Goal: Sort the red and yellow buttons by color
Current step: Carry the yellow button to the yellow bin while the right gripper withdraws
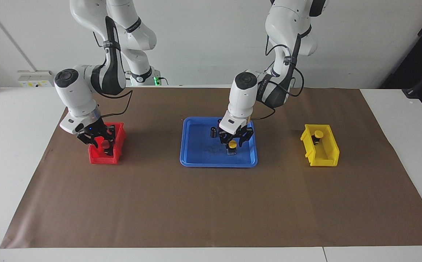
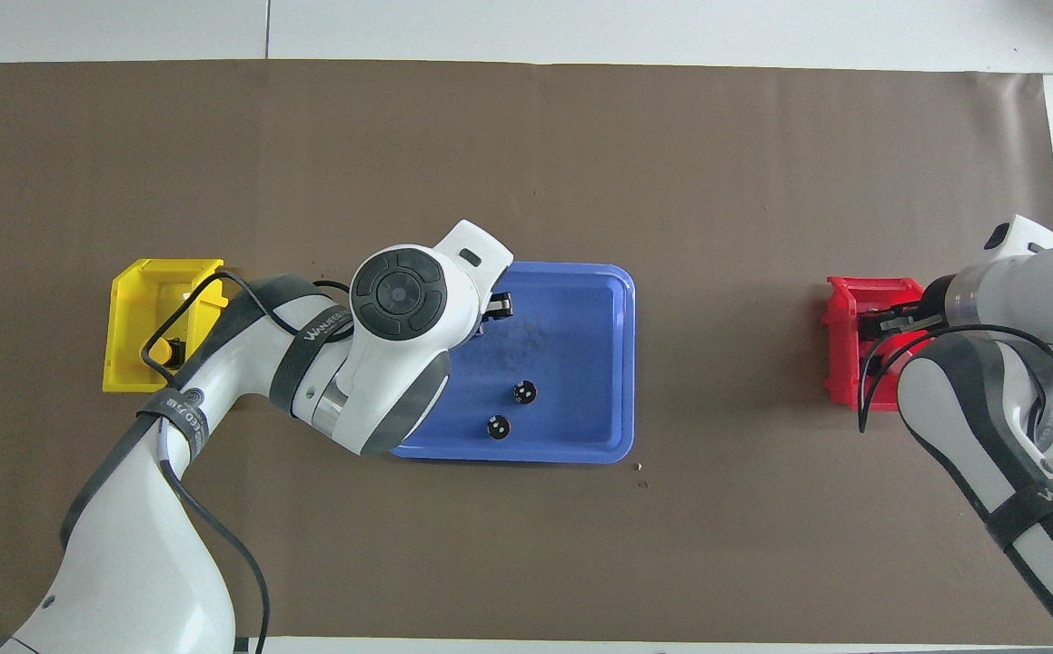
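A yellow button point(image 1: 232, 145) stands on the blue tray point(image 1: 200, 154), at the tray's side toward the left arm's end of the table. My left gripper point(image 1: 234, 139) is low over it, open, with a finger on either side of the cap. A second yellow button point(image 1: 318, 134) lies in the yellow bin point(image 1: 322, 158). My right gripper point(image 1: 99, 140) is inside the red bin point(image 1: 103, 157), open, with a red button point(image 1: 105, 144) at its fingertips. The other red button is hidden. In the overhead view the left wrist point(image 2: 399, 295) covers the yellow button on the tray.
Two dark capless cylinders point(image 2: 524, 392) point(image 2: 497, 426) stand on the blue tray point(image 2: 581, 345), on its half nearer to the robots. The yellow bin point(image 2: 126, 327) and red bin point(image 2: 839, 359) sit at the two ends of the brown mat.
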Robot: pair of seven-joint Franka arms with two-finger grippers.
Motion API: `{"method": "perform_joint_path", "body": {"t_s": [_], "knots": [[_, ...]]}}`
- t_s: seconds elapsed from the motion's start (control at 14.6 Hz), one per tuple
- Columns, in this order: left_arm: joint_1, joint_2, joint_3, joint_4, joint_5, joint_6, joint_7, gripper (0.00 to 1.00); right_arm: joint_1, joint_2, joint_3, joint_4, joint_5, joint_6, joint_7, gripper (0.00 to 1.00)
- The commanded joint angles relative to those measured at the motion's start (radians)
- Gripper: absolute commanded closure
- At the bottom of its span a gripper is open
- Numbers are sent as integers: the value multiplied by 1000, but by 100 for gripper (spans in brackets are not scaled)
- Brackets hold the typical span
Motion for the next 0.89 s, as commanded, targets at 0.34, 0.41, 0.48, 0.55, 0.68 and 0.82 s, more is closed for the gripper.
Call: {"method": "perform_joint_path", "body": {"t_s": [0.34, 0.41, 0.48, 0.55, 0.68, 0.82], "knots": [[150, -113, 69, 142, 37, -387, 247, 99, -3, -30, 42, 527, 19, -611, 72, 0], [234, -128, 69, 145, 39, -411, 364, 99, -3, -24, 42, 597, 18, -692, 112, 0], [299, -133, 70, 145, 39, -419, 479, 99, -4, -18, 42, 649, 19, -764, 141, 0], [361, -135, 72, 145, 39, -413, 570, 99, -4, -19, 41, 671, 19, -805, 154, 0], [470, -132, 70, 134, 39, -360, 737, 99, -7, -19, 41, 676, 1, -822, 155, 0], [520, -136, 70, 102, 39, -323, 827, 99, -18, -25, 36, 660, 5, -817, 155, 0]]}}
